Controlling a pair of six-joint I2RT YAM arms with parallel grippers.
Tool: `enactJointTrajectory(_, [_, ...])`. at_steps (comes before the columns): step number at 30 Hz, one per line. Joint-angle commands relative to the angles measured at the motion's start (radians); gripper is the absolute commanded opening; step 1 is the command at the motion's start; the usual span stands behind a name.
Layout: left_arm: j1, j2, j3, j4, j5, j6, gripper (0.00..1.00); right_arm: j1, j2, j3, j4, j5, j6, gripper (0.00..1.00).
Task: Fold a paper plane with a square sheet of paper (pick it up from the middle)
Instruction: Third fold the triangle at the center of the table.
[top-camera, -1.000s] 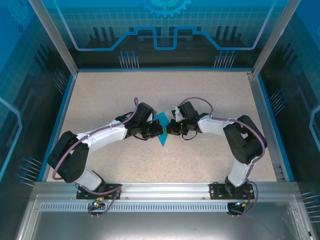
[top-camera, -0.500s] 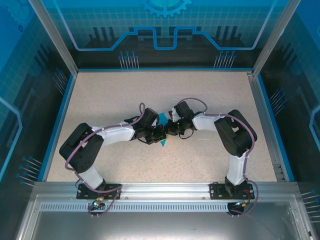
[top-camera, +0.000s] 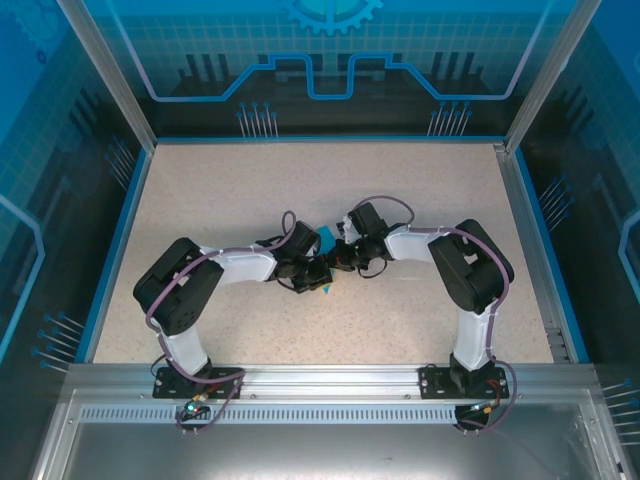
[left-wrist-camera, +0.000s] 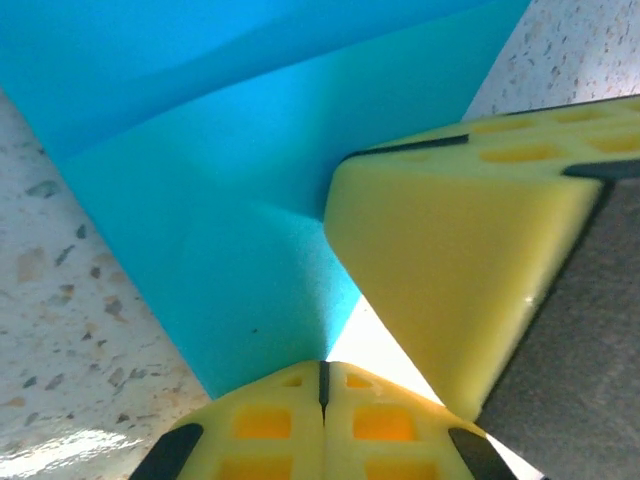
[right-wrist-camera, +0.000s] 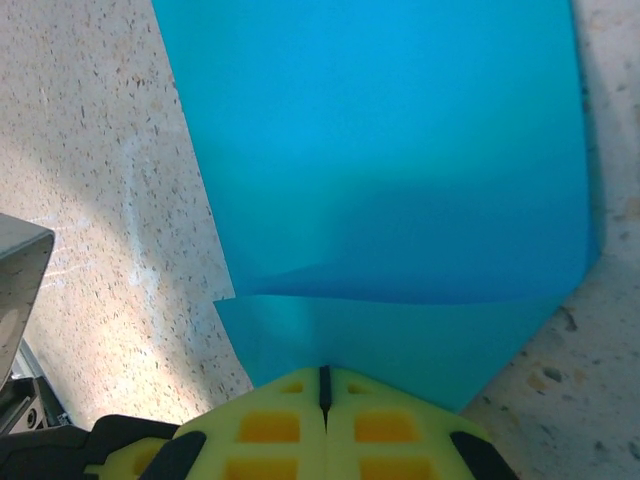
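Jaws, top view: shut on both sides, left jaws and right jaws meeting tip to tip near the middle of the bench (top-camera: 200, 200), right over the paper (top-camera: 325, 238). Peeks out teal behind and in front of the tips, otherwise covered by the left arm (top-camera: 240, 265) and right arm (top-camera: 420, 243).

Left wrist: left pads (left-wrist-camera: 270, 425) pressed together with no gap, nipping a tapering corner of paper at the seam. Carries a soft crease running up the sheet; cannot tell whether lying flat or raised off the bench. Crowded by one yellow finger (left-wrist-camera: 450, 260) of the right jaws, just beside the pinch.

Right wrist: right pads (right-wrist-camera: 270, 425) closed the same way, gripping the paper's near edge. Shows a fold line across the sheet just ahead of the pads, with speckled bench on either side.

Likely trouble: could tear or crumple if drawn apart, with two pinches so near each other on thin paper. Could skew the crease if either pinch slips. Could bump finger on finger, given how closely the tips sit.

Surface: flat, matt, beige with dark speckles, edged by a blue rim (top-camera: 330, 138). Room: boxed in by clear blue printed panels (top-camera: 330, 50) and aluminium posts (top-camera: 106, 70).
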Motion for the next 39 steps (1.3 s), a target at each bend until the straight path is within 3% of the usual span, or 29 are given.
enactJointTrajectory(1, [-0.009, 0.015, -0.031, -0.02, -0.009, -0.022, 0.0, 0.001, -0.031, -0.025, 0.016, -0.028, -0.032, 0.0])
enactJointTrajectory(12, [-0.008, 0.018, -0.083, 0.008, -0.017, -0.046, 0.0, 0.004, 0.003, -0.055, -0.009, -0.013, -0.055, 0.0])
enactJointTrajectory(26, [-0.01, 0.008, -0.127, -0.036, -0.016, -0.05, 0.0, -0.063, 0.076, 0.114, -0.083, 0.013, -0.127, 0.0])
enactJointTrajectory(31, [-0.01, -0.003, -0.123, -0.042, -0.007, -0.03, 0.0, -0.069, 0.012, 0.11, -0.076, 0.006, -0.127, 0.0])
enactJointTrajectory(39, [-0.01, -0.09, -0.115, -0.14, 0.01, 0.111, 0.0, -0.067, -0.098, 0.059, -0.122, 0.074, -0.133, 0.0])
